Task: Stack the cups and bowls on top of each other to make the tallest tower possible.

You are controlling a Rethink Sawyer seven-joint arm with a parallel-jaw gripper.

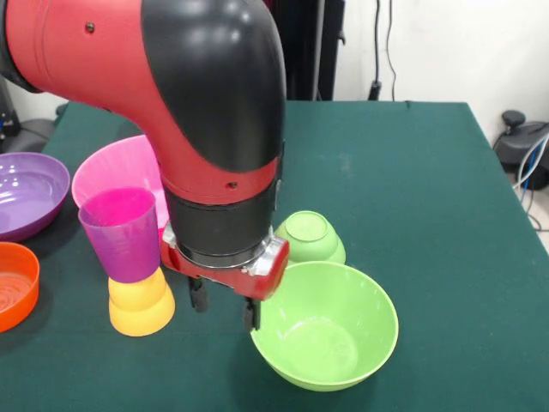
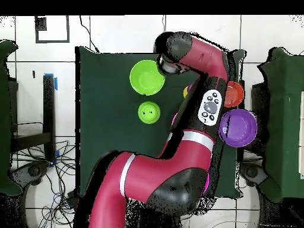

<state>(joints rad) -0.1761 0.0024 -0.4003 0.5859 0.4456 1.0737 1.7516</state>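
In the front view, across the green table (image 1: 429, 172) my arm comes down, its claw (image 1: 225, 305) hanging spread at the left rim of the lime bowl (image 1: 330, 330), pinching nothing, one finger just beside that rim. Far left sits the purple bowl (image 1: 26, 193), with the pink bowl (image 1: 116, 167) beside it and the orange bowl (image 1: 15, 283) nearer. Behind the lime bowl lies the small green bowl (image 1: 310, 236), upside down. Left of my claw in that view, the purple cup (image 1: 124, 232) stands upright on the upturned yellow cup (image 1: 140, 305).

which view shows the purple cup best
The front view: the purple cup stands upright on the upturned yellow cup, in plain sight. In the overhead view the arm covers nearly all of that stack.
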